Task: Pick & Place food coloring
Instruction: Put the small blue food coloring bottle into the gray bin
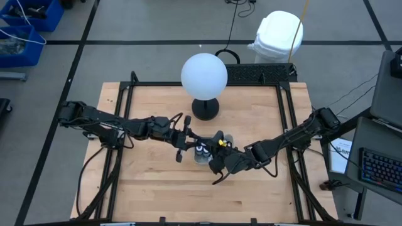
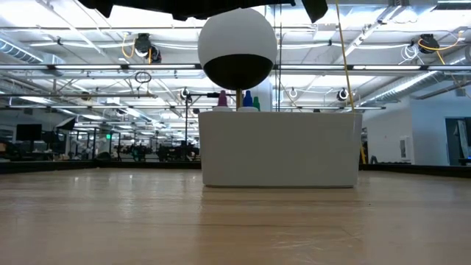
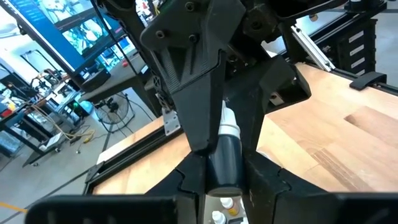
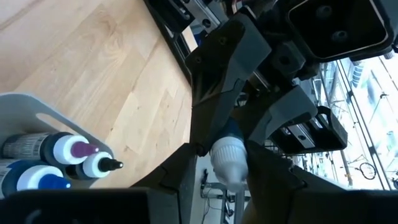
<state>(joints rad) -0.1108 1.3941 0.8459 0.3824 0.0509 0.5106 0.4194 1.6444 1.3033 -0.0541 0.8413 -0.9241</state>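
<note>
Both claws, left (image 1: 188,142) and right (image 1: 217,158), each clamped narrowly around one food coloring bottle (image 3: 225,158).

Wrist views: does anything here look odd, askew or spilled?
One oddity: a dark round bottle with a white top is gripped from opposite ends by the left gripper and the right gripper at once, in mid-air near the white rectangular bin. It looks like a handover. Nothing looks spilled.
</note>
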